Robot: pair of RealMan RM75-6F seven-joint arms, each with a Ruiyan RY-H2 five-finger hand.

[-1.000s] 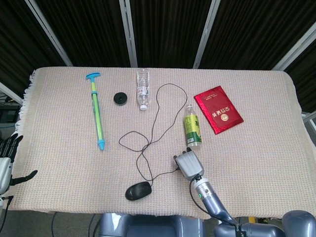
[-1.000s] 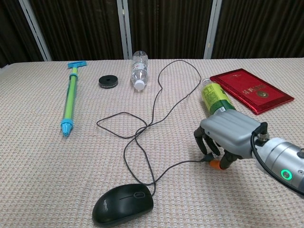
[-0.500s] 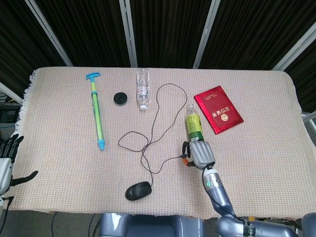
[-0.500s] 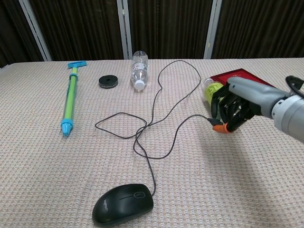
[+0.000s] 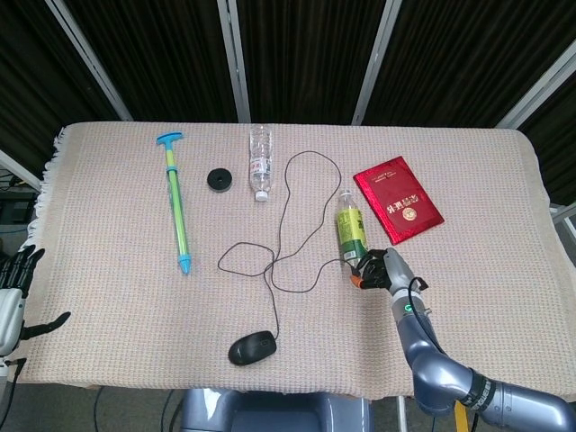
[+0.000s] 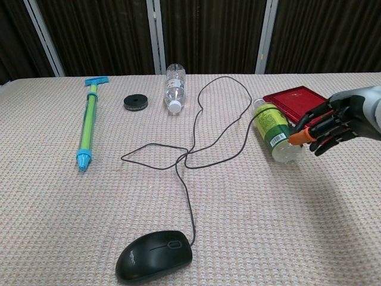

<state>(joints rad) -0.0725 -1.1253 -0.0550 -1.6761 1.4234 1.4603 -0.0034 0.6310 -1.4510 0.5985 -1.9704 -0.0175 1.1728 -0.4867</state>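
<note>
Pinching the black plug point(image 6: 299, 137) of the cord point(image 6: 196, 146), right hand point(image 6: 333, 122) has it lifted at right of frame; mouse point(image 6: 155, 256) sits low, untouched; left hand point(image 5: 13, 288) idle, fingers spread.

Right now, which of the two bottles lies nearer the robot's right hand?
The green-labelled bottle, lying right beside the right hand; the clear bottle lies far off at the table's back.

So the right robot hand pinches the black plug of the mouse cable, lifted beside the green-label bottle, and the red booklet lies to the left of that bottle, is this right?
Not quite. The red booklet lies to the right of the green-label bottle, not the left; the head view shows it. The rest holds: the right robot hand pinches the black plug of the mouse cable, lifted beside that bottle.
</note>
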